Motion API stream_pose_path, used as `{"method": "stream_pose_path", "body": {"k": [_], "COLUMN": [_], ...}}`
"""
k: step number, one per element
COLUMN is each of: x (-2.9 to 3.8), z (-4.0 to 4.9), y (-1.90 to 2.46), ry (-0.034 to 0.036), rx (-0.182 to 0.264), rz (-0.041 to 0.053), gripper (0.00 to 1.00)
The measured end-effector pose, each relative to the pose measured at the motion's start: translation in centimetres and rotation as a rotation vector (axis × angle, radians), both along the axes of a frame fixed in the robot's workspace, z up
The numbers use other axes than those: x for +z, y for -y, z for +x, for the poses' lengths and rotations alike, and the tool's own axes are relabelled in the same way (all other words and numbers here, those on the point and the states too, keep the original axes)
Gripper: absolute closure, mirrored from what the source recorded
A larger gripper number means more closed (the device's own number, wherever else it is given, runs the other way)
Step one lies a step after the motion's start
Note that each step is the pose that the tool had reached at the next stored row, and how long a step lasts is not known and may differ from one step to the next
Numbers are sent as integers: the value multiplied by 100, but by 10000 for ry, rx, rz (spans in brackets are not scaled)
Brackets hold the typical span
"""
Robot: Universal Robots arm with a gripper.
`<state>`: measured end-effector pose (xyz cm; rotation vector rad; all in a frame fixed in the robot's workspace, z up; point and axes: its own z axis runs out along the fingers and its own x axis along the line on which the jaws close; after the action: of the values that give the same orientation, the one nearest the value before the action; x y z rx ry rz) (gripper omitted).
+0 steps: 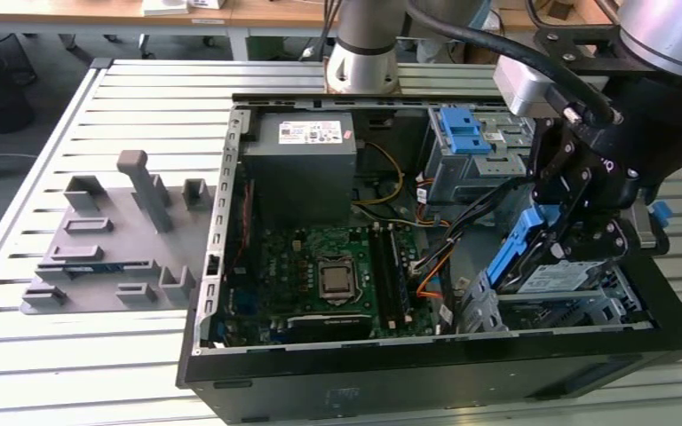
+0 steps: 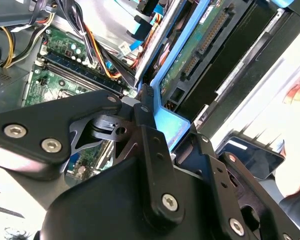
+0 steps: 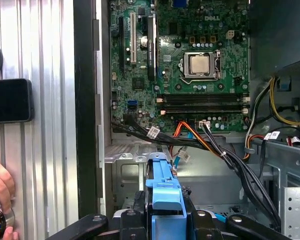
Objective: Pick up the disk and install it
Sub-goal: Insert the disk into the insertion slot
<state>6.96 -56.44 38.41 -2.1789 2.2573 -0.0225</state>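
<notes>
The disk (image 1: pixel 552 279) is a silver drive in a blue plastic bracket. It hangs tilted over the metal drive cage (image 1: pixel 567 312) at the near corner of the open computer case, on the exterior view's right. My gripper (image 1: pixel 564 248) comes down from above and is shut on the bracket's upper end. In the second wrist view the black fingers (image 2: pixel 142 102) clamp the blue bracket (image 2: pixel 174 127), and the disk's green circuit side (image 2: pixel 200 37) runs away from them. In the first wrist view the blue bracket (image 3: pixel 163 186) stands up between the gripper's arms (image 3: pixel 163 217).
Inside the case are the motherboard (image 1: pixel 323 275), a grey power-supply box (image 1: pixel 299 169), a second cage with a blue latch (image 1: pixel 465 133) and loose cables (image 3: pixel 215 147). A grey fixture (image 1: pixel 116 240) lies on the slatted table. A person's hand (image 3: pixel 0 190) and a dark flat device (image 3: pixel 10 100) are beside the case.
</notes>
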Motion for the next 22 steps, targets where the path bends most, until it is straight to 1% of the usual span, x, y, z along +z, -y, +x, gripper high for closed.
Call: {"method": "stream_pose_path", "body": {"k": [22], "x": [-161], "z": [2], "y": [0], "ry": [0], "rx": [0], "rz": [2], "gripper": [63]}}
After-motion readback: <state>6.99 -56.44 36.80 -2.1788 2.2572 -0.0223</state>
